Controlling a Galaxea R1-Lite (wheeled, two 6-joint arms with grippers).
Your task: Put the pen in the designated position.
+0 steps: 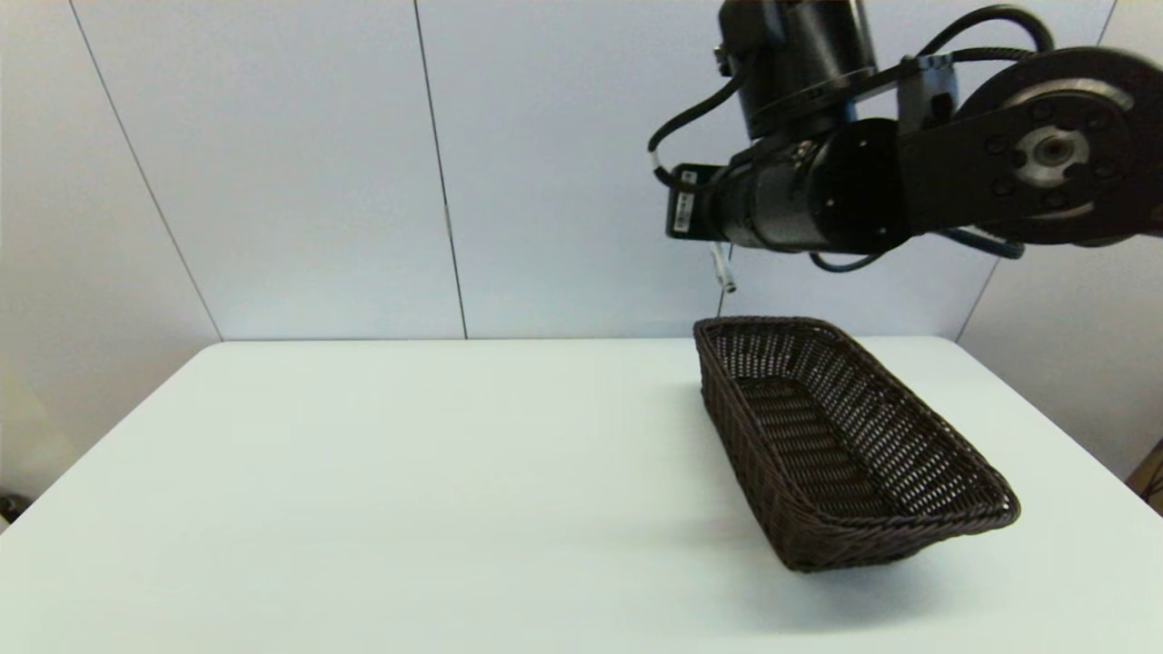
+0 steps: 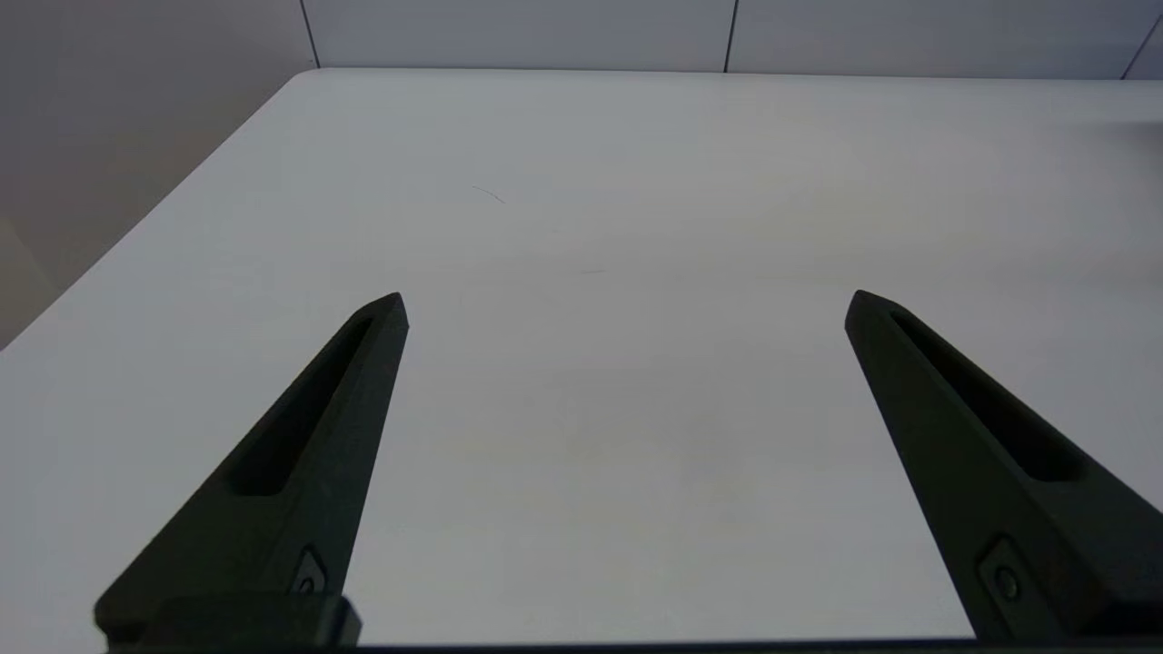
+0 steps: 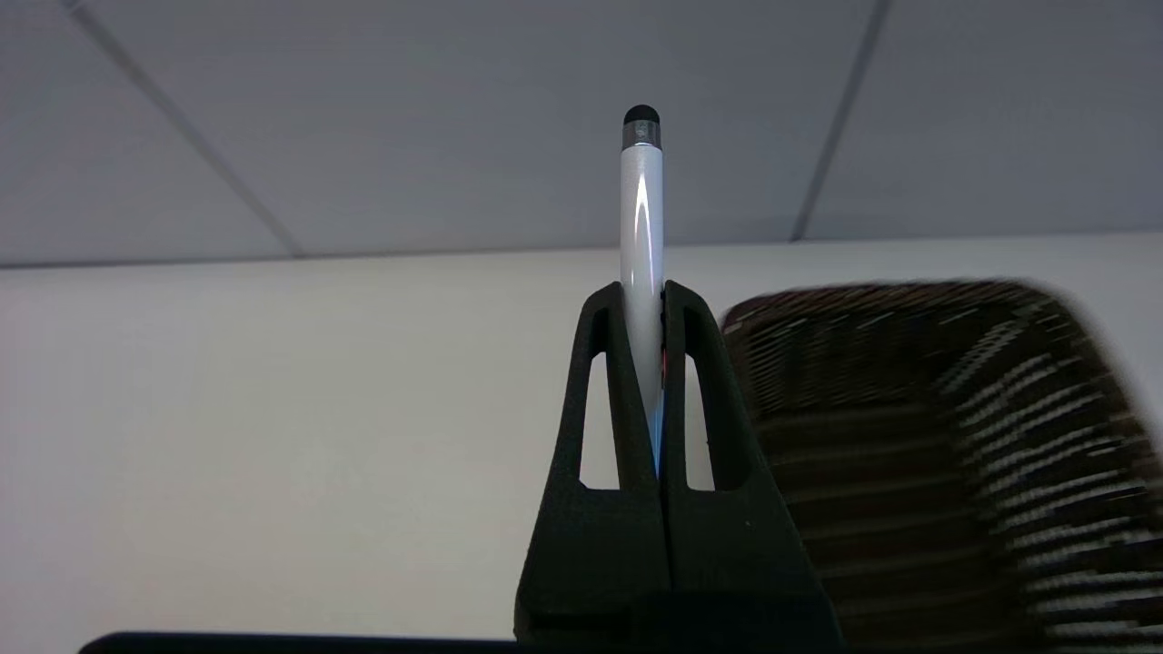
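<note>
The pen [image 3: 641, 200], thin and white with a dark tip, stands clamped between the fingers of my right gripper [image 3: 642, 295], which is shut on it. In the head view the right arm reaches in from the upper right, held high. A short length of the pen [image 1: 724, 270] pokes down below the arm, just above the far end of the dark wicker basket [image 1: 854, 545]. The basket [image 3: 927, 436] lies beside the gripper in the right wrist view. My left gripper [image 2: 627, 300] is open over bare table, with nothing between its fingers.
The white table [image 1: 409, 472] stretches left of the basket, with pale wall panels behind it. The basket lies lengthwise on the table's right side. The left arm is out of the head view.
</note>
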